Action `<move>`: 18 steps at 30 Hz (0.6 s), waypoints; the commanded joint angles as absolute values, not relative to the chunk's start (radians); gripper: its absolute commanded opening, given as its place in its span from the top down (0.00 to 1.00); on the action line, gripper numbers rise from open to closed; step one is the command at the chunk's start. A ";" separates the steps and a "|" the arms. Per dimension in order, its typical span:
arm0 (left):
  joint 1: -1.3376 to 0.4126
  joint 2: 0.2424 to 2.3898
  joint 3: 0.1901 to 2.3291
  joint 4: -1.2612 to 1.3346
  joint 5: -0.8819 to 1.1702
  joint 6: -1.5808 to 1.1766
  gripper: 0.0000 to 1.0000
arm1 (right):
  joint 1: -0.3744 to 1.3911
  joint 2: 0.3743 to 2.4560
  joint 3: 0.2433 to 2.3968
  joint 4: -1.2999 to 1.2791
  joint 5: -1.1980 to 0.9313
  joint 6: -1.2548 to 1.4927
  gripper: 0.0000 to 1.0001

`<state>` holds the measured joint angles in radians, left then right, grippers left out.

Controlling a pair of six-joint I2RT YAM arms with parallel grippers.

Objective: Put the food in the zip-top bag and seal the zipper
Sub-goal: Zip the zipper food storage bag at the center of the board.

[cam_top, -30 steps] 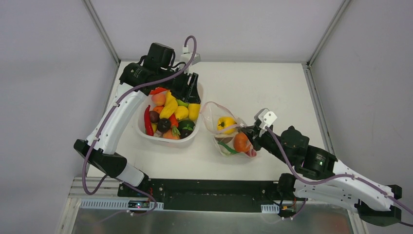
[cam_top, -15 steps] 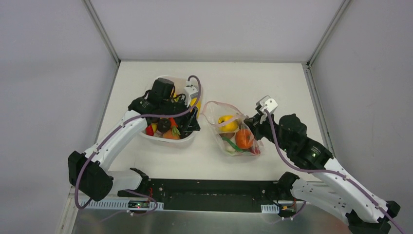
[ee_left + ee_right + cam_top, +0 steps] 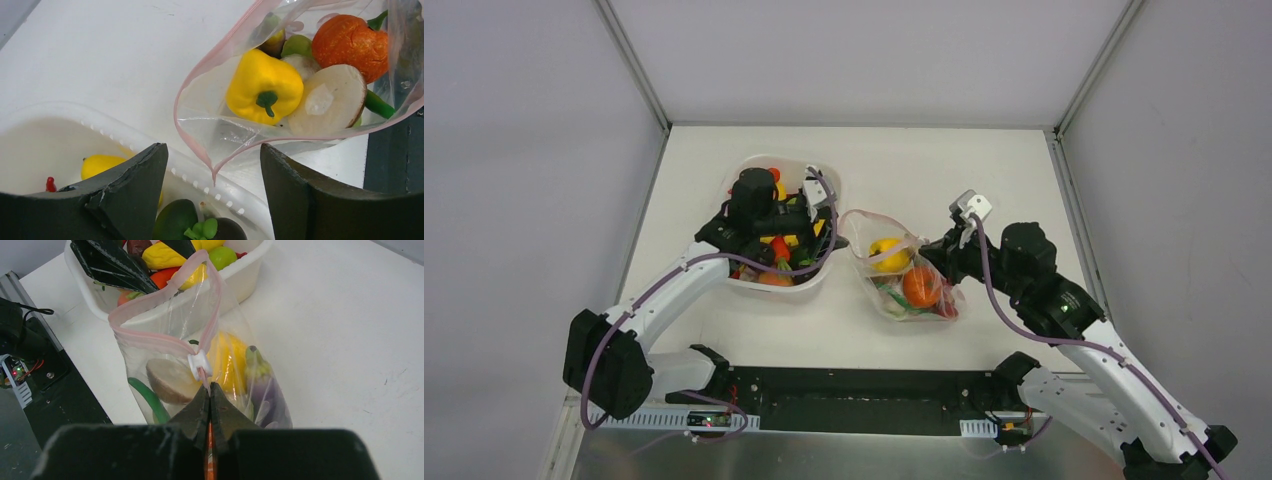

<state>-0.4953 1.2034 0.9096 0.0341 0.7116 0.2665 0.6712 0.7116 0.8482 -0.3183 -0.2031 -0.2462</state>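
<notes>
One white tub [image 3: 746, 165], one clear bag [image 3: 856, 232] just right of it, mouth gaping toward tub rim, left gripper [image 3: 212, 150] released above tub, right gripper [image 3: 210, 390] clenched on bag's zipper [image 3: 150, 337].

Clear zip-top bag [image 3: 215, 135] with pink zipper [image 3: 150, 340] holds a yellow pepper [image 3: 262, 85] and orange fruit [image 3: 350, 40].
</notes>
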 commanded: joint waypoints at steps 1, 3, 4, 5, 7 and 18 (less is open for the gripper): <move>-0.486 1.233 0.931 0.048 0.852 0.373 0.32 | 0.658 0.693 0.895 -0.277 -0.240 -0.238 1.00; -0.485 1.243 0.962 -0.066 0.892 0.441 0.34 | 0.653 0.686 0.896 -0.280 -0.231 -0.239 1.00; -0.483 1.248 0.972 -0.113 0.911 0.474 0.35 | 0.650 0.684 0.897 -0.282 -0.230 -0.239 1.00; -0.482 1.253 0.983 -0.164 0.927 0.505 0.35 | 0.648 0.682 0.897 -0.282 -0.230 -0.240 1.00; -0.480 1.259 1.005 -0.255 0.958 0.575 0.35 | 0.644 0.680 0.899 -0.281 -0.232 -0.241 1.00; -0.479 1.325 1.015 -0.074 0.966 0.396 0.74 | 0.637 0.681 0.891 -0.249 -0.258 -0.228 1.00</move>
<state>-0.4889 1.2987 0.9642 -0.1028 0.9073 0.4252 0.6449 0.6918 0.8482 -0.3183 -0.2405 -0.2424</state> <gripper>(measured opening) 0.359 0.004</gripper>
